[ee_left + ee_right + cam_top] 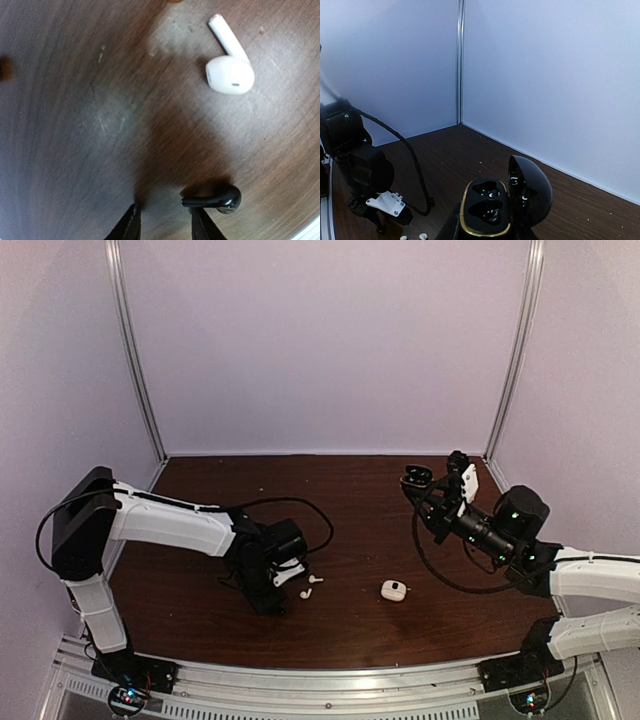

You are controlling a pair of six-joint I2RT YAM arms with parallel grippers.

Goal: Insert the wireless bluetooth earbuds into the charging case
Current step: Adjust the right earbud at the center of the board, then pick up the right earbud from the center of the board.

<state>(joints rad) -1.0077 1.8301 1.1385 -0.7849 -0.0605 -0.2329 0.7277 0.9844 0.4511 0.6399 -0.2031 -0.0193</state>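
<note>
Left claw (165, 227): standing open low over the surface (350, 530), its dark fingertips (132, 226) parted, nothing lying between them.
Black earbud (220, 197): lying on the surface, touching the outer side of the fingertip at the right of the wrist view.
White earbuds (303, 592): two lying just beside the left claw, both apart from it.
White charging case (393, 590): sitting on the surface between the two arms.
Right claw (432, 492): gripping the black charging case (487, 207), holding it raised over the far right of the surface.
Case lid (527, 190): standing open; whether the two sockets are filled cannot be told.
</note>
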